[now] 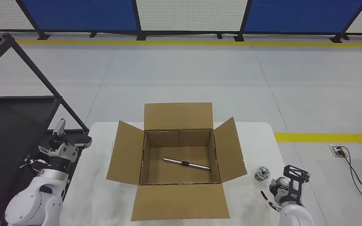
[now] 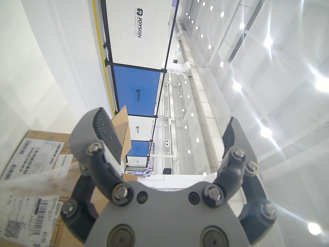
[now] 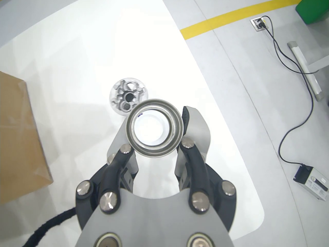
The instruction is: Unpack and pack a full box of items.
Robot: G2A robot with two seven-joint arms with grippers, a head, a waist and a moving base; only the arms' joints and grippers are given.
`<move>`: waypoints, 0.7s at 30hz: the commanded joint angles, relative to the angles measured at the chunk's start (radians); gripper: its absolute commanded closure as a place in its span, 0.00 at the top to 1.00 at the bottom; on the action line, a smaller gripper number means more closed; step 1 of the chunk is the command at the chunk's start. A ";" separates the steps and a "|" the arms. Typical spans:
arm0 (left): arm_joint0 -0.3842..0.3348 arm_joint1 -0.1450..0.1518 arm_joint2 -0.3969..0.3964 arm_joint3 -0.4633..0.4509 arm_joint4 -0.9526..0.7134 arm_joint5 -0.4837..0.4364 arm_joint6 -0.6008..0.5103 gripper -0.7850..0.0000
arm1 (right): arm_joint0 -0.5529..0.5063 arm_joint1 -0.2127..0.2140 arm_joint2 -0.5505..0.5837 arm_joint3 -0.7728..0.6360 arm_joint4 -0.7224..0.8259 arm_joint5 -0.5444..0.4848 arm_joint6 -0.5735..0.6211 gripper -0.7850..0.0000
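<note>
- The right gripper (image 3: 155,127) is closed onto a metal ring (image 3: 154,151). One finger presses each side of the ring's outer wall, so the jaws stand only as far apart as the ring is wide.
- The ring sits right at the fingertips with its open centre facing the wrist camera (the white table shows through the hole).
- This gripper is over the table (image 1: 255,135), to the right of the cardboard box (image 1: 179,195) and near the front edge.
- A round toothed metal part (image 3: 127,94) lies flat on the table just beyond the ring, outside the jaws. The two do not touch.
- The box stands in the middle of the table with all four flaps folded outward.
- A slim metal rod (image 1: 186,163) lies at a slant on the box floor, its right end at the right wall.
- The left gripper (image 2: 167,129) is by the left side of the box and points upward toward the ceiling. Its jaws are spread wide with nothing between them, and both ribbed pads (image 2: 108,132) are bare.
- The labelled outer face of the box lies close beside the left fingers.
</note>
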 commanded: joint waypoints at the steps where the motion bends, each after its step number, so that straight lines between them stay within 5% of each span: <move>1: 0.000 0.000 0.001 0.000 -0.001 0.002 0.000 1.00 | 0.009 0.001 0.007 0.025 -0.007 0.019 -0.007 0.00; 12: 0.004 0.000 -0.003 0.002 -0.003 -0.005 0.005 1.00 | 0.044 0.006 0.024 0.105 0.022 0.019 -0.020 0.00; 13: 0.005 0.000 -0.003 0.002 -0.003 -0.005 0.004 1.00 | 0.044 0.007 0.024 0.108 0.023 0.019 -0.018 0.26; 17: 0.007 0.001 -0.004 0.001 -0.001 -0.006 0.008 1.00 | 0.043 0.008 0.022 0.112 0.023 0.021 -0.015 0.73; 21: 0.008 0.001 -0.003 0.000 0.001 -0.008 0.007 1.00 | 0.039 0.010 0.020 0.109 0.024 0.016 -0.013 1.00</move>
